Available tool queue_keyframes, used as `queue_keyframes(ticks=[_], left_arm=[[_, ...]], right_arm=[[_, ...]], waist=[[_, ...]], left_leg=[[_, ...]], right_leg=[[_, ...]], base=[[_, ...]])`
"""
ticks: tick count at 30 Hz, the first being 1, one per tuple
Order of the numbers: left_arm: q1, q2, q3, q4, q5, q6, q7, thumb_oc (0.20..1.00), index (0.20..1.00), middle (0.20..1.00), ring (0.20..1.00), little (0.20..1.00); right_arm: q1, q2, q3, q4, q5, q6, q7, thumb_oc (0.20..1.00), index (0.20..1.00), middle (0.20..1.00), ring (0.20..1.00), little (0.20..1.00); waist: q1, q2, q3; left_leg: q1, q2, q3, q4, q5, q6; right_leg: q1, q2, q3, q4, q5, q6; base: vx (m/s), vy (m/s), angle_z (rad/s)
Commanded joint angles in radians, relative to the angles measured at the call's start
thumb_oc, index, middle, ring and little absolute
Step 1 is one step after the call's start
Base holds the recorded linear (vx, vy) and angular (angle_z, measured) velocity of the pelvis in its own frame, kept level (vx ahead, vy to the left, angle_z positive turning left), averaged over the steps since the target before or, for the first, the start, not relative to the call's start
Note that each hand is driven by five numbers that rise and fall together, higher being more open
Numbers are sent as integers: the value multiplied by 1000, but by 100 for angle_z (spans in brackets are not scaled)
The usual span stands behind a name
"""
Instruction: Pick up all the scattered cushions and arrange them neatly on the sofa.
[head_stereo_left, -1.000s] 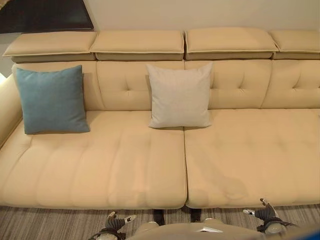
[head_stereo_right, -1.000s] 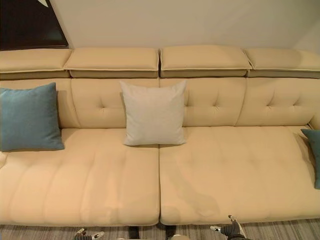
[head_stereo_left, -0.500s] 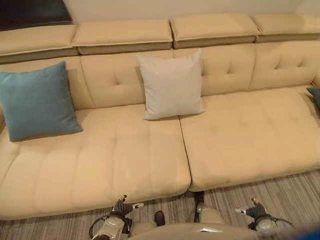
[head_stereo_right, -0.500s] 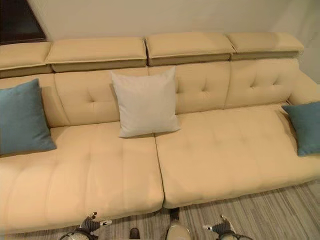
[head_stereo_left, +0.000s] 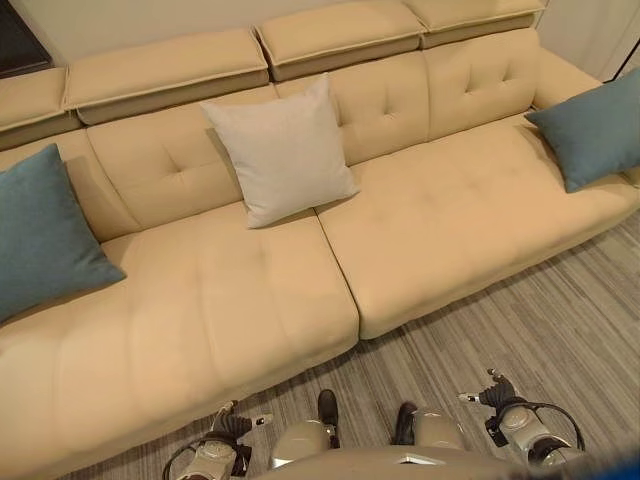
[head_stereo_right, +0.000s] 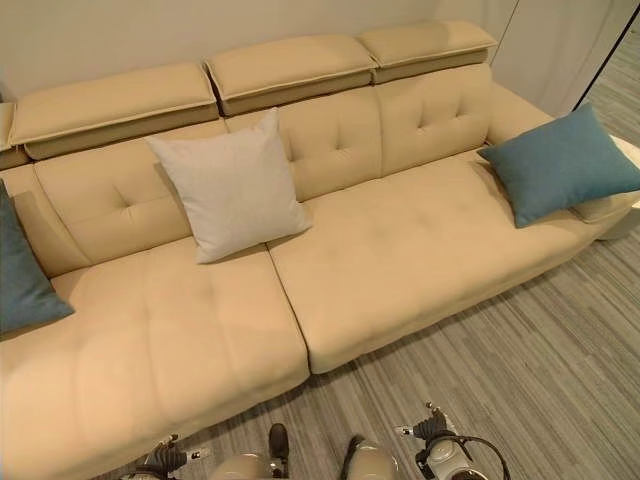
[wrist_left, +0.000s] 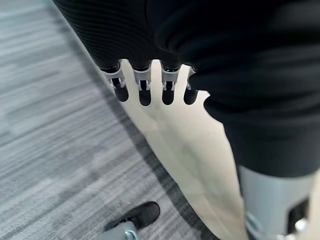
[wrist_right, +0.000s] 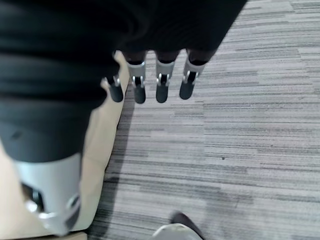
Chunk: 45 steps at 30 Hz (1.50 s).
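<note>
A long beige sofa carries three cushions. One blue cushion leans at its left end, a light grey cushion stands against the backrest near the middle, and another blue cushion rests tilted at the right end by the armrest. My left hand and right hand hang low over the floor in front of the sofa, far from every cushion. In the wrist views the left hand's fingers and the right hand's fingers are straight and hold nothing.
Grey striped carpet runs along the sofa's front and widens to the right. The sofa's right armrest ends beside a pale wall panel. The seat between the grey and right blue cushions is bare.
The camera has swung to the right, so the right blue cushion is now in full view and the left one slides toward the edge. Both hands stay low and empty.
</note>
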Motion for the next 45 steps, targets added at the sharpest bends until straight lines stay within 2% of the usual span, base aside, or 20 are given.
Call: queue_keyframes(ticks=[1,4,5,7,12,18,20,21,23,24,25,28,31,33,35,36,37,40,41,45], left_arm=[[-53,-12,-3,20,-1,-6,23,1000,1000,1000,1000,1000],[-68,-20,-22,5,5,-3,18,1000,1000,1000,1000,1000],[-78,-28,-39,3,12,-2,17,1000,1000,1000,1000,1000],[-82,-34,-47,1,9,-3,18,1000,1000,1000,1000,1000],[-88,-51,-64,9,7,0,16,1000,1000,1000,1000,1000],[-105,-43,-78,11,29,3,14,1000,1000,1000,1000,1000],[-127,-21,-83,8,36,6,20,1000,1000,1000,1000,1000],[-130,-16,-82,7,39,6,20,1000,1000,1000,1000,1000],[-139,-4,-74,9,45,7,19,1000,1000,1000,1000,1000],[-134,0,-63,11,46,9,15,1000,1000,1000,1000,1000],[-132,1,-60,13,50,9,13,1000,1000,1000,1000,1000],[-123,-4,-60,21,56,8,11,1000,1000,1000,1000,1000],[-125,-17,-66,27,57,10,8,1000,1000,1000,1000,1000],[-127,-36,-80,25,52,9,7,1000,1000,1000,1000,1000],[-126,-43,-78,22,37,12,9,1000,1000,1000,1000,1000],[-127,-46,-82,19,23,12,16,1000,1000,1000,1000,1000],[-128,-48,-89,16,22,12,16,1000,1000,1000,1000,1000],[-127,-50,-97,11,24,16,17,1000,1000,1000,1000,1000],[-126,-54,-103,10,29,17,16,1000,1000,1000,1000,1000],[-124,-59,-73,9,-31,13,33,1000,1000,1000,1000,1000]], right_arm=[[-4,-42,2,1,3,2,-25,1000,1000,1000,1000,1000],[2,-51,-7,4,22,1,-32,1000,1000,1000,1000,1000],[0,-55,-6,13,29,3,-37,1000,1000,1000,1000,1000],[-2,-56,-4,15,30,5,-39,1000,1000,1000,1000,1000],[14,-51,-3,44,35,6,-40,1000,1000,1000,1000,1000],[22,-38,-14,49,39,12,-38,1000,1000,1000,1000,1000],[12,-28,-14,38,45,17,-44,1000,1000,1000,1000,1000],[10,-26,-11,37,42,17,-43,1000,1000,1000,1000,1000],[6,-21,-10,38,35,14,-46,1000,1000,1000,1000,1000],[9,-18,-8,43,29,12,-46,1000,1000,1000,1000,1000],[8,-17,-8,43,27,12,-48,1000,1000,1000,1000,1000],[13,-24,-14,40,31,12,-52,1000,1000,1000,1000,1000],[10,-31,-22,22,47,6,-62,1000,1000,1000,1000,1000],[21,-36,-26,16,59,-4,-68,1000,1000,1000,1000,1000],[23,-39,-18,23,58,-2,-67,1000,1000,1000,1000,1000],[23,-42,-21,28,65,4,-71,1000,1000,1000,1000,1000],[26,-43,-24,32,70,6,-72,1000,1000,1000,1000,1000],[41,-43,-27,43,70,9,-76,1000,1000,1000,1000,1000],[46,-44,-24,58,72,14,-85,1000,1000,1000,1000,1000],[43,-32,-4,67,70,22,-93,1000,1000,1000,1000,1000]], waist=[[6,-49,-2],[-8,-49,6],[-10,-46,16],[-12,-47,19],[-9,-47,25],[-35,-42,25],[-41,-46,56],[-37,-47,62],[-17,-46,70],[-6,-43,62],[-2,-42,58],[4,-54,48],[-9,-44,42],[-26,-46,54],[-27,-57,65],[-22,-60,75],[-19,-65,75],[-11,-75,71],[10,-62,74],[64,-54,69]], left_leg=[[11,-27,-65,74,-116,-76],[-17,-2,-49,128,-116,-102],[-19,3,-74,154,-120,-109],[-30,-8,-106,162,-120,-111],[-28,-77,-259,184,-166,-106],[11,-95,-243,99,-162,-68],[13,-93,-207,78,-145,-51],[16,-89,-193,73,-142,-49],[26,-73,-148,58,-140,-52],[37,-61,-110,39,-135,-54],[40,-54,-91,36,-131,-53],[43,-58,-57,35,-130,-61],[58,-38,-48,55,-149,-75],[29,2,-40,226,-199,-107],[-12,19,-42,358,-209,-116],[-53,23,-70,437,-180,-120],[-80,14,-83,440,-183,-113],[-128,-9,-88,361,-171,-100],[-181,-16,-99,225,-62,-107],[-234,-42,-138,90,25,-117]], right_leg=[[122,14,-6,-387,176,29],[151,32,-17,-457,189,19],[167,41,-3,-480,193,13],[159,41,7,-481,200,10],[125,48,84,-467,218,9],[45,43,165,-435,255,37],[-14,45,175,-369,265,54],[-22,43,157,-355,264,56],[-21,2,5,-337,254,49],[-4,-27,-121,-315,233,36],[4,-34,-162,-297,223,32],[47,-20,-164,-342,210,31],[51,-7,-147,-360,209,22],[93,15,-128,-379,181,-7],[112,23,-112,-384,170,-24],[126,36,-94,-390,163,-34],[132,39,-85,-398,161,-33],[159,52,-58,-423,156,-28],[201,95,-24,-454,141,-24],[284,150,63,-484,98,-26]], base=[[-59,-285,-11],[-88,-164,-8],[-68,-25,0],[-73,-8,-25],[-63,53,-73],[-59,158,-77],[-143,171,-89],[-184,136,-63],[-87,36,-170],[-18,-1,-156],[20,-15,-60],[75,-81,-63],[167,-184,-23],[187,-277,1],[147,-217,-13],[153,-167,-40],[168,-140,-64],[207,-71,-72],[427,-85,-19],[410,-11,-83]])
